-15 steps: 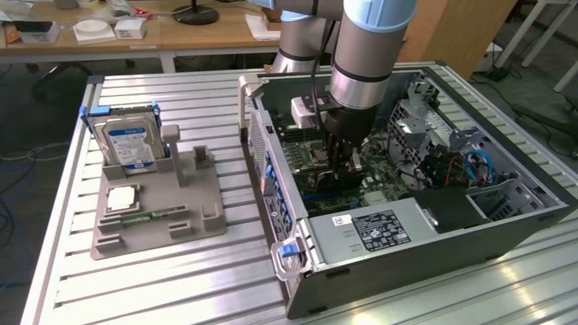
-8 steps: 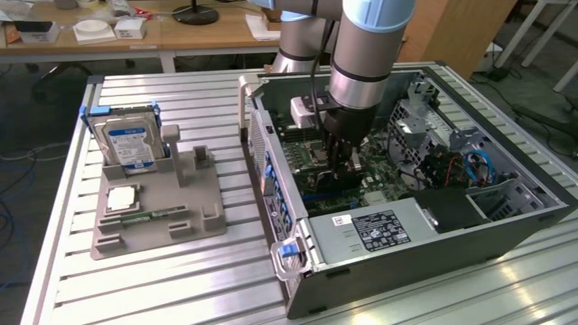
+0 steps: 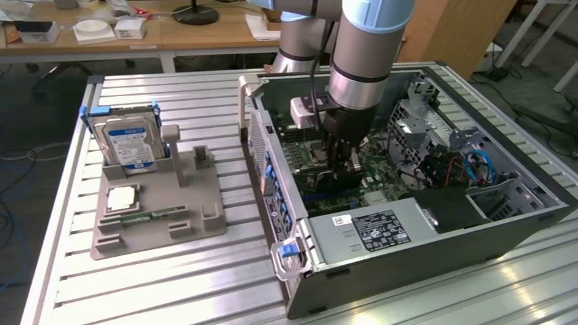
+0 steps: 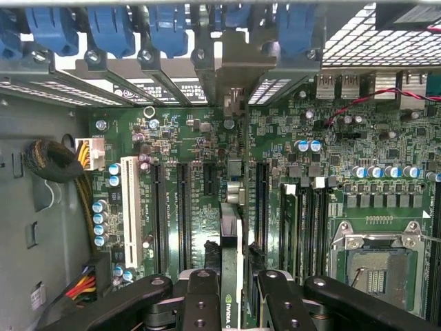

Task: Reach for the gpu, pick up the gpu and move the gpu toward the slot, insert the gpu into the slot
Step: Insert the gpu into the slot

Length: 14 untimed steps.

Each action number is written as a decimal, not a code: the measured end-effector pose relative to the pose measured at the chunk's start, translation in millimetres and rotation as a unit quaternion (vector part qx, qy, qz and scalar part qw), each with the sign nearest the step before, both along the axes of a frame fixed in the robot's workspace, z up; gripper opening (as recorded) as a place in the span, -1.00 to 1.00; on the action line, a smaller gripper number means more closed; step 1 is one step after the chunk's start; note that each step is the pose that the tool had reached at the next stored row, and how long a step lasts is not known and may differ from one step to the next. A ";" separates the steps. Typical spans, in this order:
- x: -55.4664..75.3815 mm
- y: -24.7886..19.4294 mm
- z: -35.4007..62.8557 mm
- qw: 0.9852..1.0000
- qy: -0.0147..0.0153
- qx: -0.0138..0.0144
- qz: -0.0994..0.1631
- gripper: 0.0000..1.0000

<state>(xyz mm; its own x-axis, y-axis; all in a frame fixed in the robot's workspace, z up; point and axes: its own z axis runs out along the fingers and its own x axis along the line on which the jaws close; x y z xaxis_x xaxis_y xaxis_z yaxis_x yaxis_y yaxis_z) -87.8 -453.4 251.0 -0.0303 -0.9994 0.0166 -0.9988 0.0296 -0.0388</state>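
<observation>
Seen edge-on in the wrist view, the gpu is a thin green-edged card running up the middle of the motherboard, and its grey metal bracket meets the case's rear wall. My gripper is shut on the card, with a black finger on either side. The card stands upright between two long black slots. It covers the slot beneath it, and how deep it sits cannot be told. In the exterior view my gripper reaches straight down into the open computer case.
Blue bracket clips line the rear wall, and a cable bundle lies beside the board across from the empty processor socket. Outside the case, a grey fixture holds a hard drive, a chip and a green memory strip.
</observation>
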 end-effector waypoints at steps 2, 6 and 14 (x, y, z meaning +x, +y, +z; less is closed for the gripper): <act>-0.7 0.1 -1.1 1.000 0.000 0.000 0.000 -0.48; -1.1 -0.1 -3.7 1.000 0.000 0.000 0.000 -0.48; -1.2 0.0 -3.8 1.000 0.000 0.000 0.000 -0.48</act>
